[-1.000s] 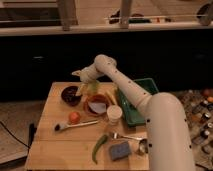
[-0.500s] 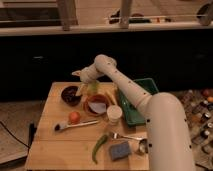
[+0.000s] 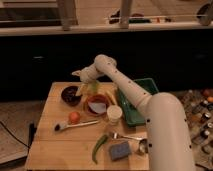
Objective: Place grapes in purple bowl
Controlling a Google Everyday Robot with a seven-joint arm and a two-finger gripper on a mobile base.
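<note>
The robot's arm [image 3: 150, 107] is smooth, rounded and cream-white, tapering in tubular segments to its pale gripper [image 3: 81, 89] by the desk's far edge.

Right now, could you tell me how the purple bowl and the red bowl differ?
The purple bowl is dark inside and out; the red bowl is red-brown inside. The purple bowl sits further left on the table, near its back edge; the red bowl sits beside the white cup. The gripper hangs at the purple bowl's right rim, not over the red bowl. Both are small, round, upright and similar in width.
</note>
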